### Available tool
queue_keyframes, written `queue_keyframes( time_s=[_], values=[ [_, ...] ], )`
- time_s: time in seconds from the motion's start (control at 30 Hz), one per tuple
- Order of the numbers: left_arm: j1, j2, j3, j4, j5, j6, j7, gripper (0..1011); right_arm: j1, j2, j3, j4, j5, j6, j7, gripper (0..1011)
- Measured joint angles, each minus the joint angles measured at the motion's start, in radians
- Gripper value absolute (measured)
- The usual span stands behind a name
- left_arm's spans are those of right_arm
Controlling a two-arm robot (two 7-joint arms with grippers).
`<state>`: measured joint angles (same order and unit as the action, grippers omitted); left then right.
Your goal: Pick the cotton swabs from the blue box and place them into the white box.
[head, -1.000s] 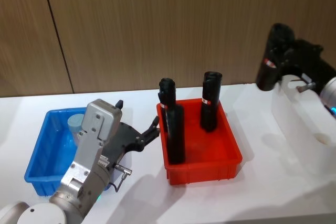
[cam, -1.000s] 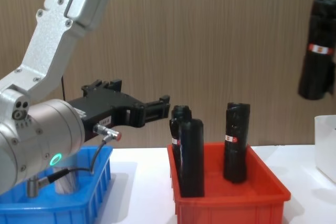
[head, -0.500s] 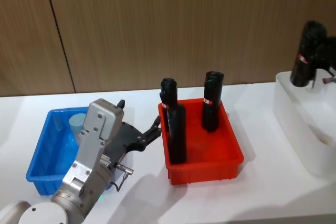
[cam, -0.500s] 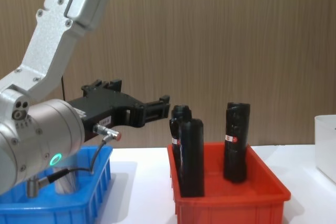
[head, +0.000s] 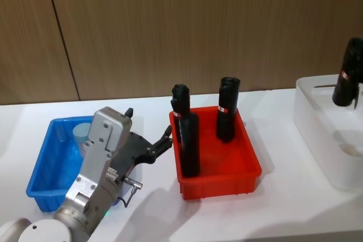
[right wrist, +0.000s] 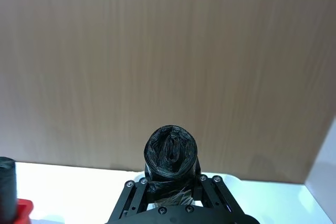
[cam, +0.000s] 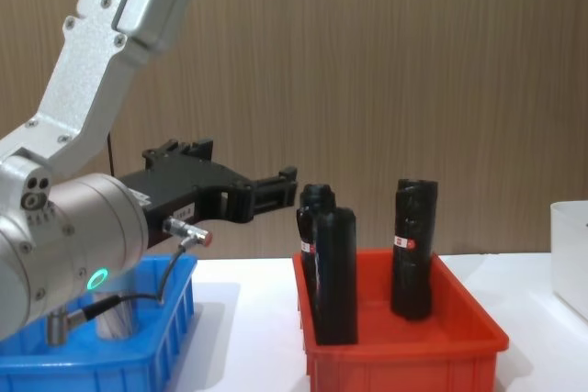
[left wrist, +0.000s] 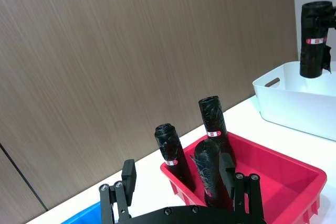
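On the table (head: 283, 208), the blue box (head: 48, 168) sits toward the left edge, the red bin (head: 218, 165) holding three upright rolls (head: 227, 118) at center, and the white box (head: 323, 140) at the right edge.

The left arm, a silver-grey jointed limb with a rounded wrist housing lit by a small green ring, reaches forward over the left part of the white bench. Its black left gripper (head: 161, 143) is held level and pointing toward the bench's middle, fingers spread apart with nothing between them; the chest view shows it (cam: 276, 187) raised above the bench surface. The black right gripper (right wrist: 171, 195) is up near the bench's right edge, its two fingers closed around a tall black roll with a red-and-white label (head: 348, 81), which it holds upright and lifted.
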<state>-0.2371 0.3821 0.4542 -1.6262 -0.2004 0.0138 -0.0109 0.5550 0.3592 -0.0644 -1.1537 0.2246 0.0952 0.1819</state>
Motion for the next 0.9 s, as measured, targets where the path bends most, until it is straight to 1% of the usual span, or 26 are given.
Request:
queue_keyframes(
  time_s=[0.1,0.17,0.2,0.33,0.37,0.4,0.47,0.5,0.53,0.57,0.6,0.63,0.73,0.77,0.83,0.9],
  values=[
    [0.0,0.0,0.0,0.0,0.0,0.0,0.0,1004,0.018,0.0,0.004,0.054,0.006,-0.01,-0.004,348],
    [0.0,0.0,0.0,0.0,0.0,0.0,0.0,1004,0.025,-0.001,0.006,0.075,0.006,-0.014,-0.006,348],
    [0.0,0.0,0.0,0.0,0.0,0.0,0.0,1004,0.031,-0.001,0.007,0.092,0.007,-0.018,-0.006,371],
    [0.0,0.0,0.0,0.0,0.0,0.0,0.0,1004,0.043,-0.001,0.011,0.129,0.013,-0.029,-0.007,483],
    [0.0,0.0,0.0,0.0,0.0,0.0,0.0,1004,0.047,-0.001,0.012,0.141,0.014,-0.033,-0.007,538],
    [0.0,0.0,0.0,0.0,0.0,0.0,0.0,1004,0.047,-0.001,0.012,0.141,0.014,-0.033,-0.007,538],
    [0.0,0.0,0.0,0.0,0.0,0.0,0.0,1004,0.051,-0.001,0.014,0.155,0.015,-0.038,-0.006,618],
    [0.0,0.0,0.0,0.0,0.0,0.0,0.0,1004,0.052,-0.001,0.014,0.159,0.016,-0.04,-0.006,633],
    [0.0,0.0,0.0,0.0,0.0,0.0,0.0,1004,0.054,-0.001,0.015,0.166,0.017,-0.043,-0.006,675],
    [0.0,0.0,0.0,0.0,0.0,0.0,0.0,1004,0.054,-0.001,0.016,0.17,0.018,-0.045,-0.006,687],
    [0.0,0.0,0.0,0.0,0.0,0.0,0.0,1004,0.055,-0.001,0.016,0.172,0.019,-0.046,-0.004,733],
    [0.0,0.0,0.0,0.0,0.0,0.0,0.0,1004,0.055,-0.001,0.017,0.174,0.02,-0.047,-0.004,755],
    [0.0,0.0,0.0,0.0,0.0,0.0,0.0,1004,0.056,-0.001,0.018,0.18,0.021,-0.051,0.0,864],
    [0.0,0.0,0.0,0.0,0.0,0.0,0.0,1004,0.056,-0.001,0.019,0.182,0.022,-0.052,0.001,873],
    [0.0,0.0,0.0,0.0,0.0,0.0,0.0,1004,0.056,0.0,0.02,0.184,0.022,-0.053,0.002,945],
    [0.0,0.0,0.0,0.0,0.0,0.0,0.0,1004,0.057,0.0,0.021,0.186,0.023,-0.054,0.003,979]
  ],
)
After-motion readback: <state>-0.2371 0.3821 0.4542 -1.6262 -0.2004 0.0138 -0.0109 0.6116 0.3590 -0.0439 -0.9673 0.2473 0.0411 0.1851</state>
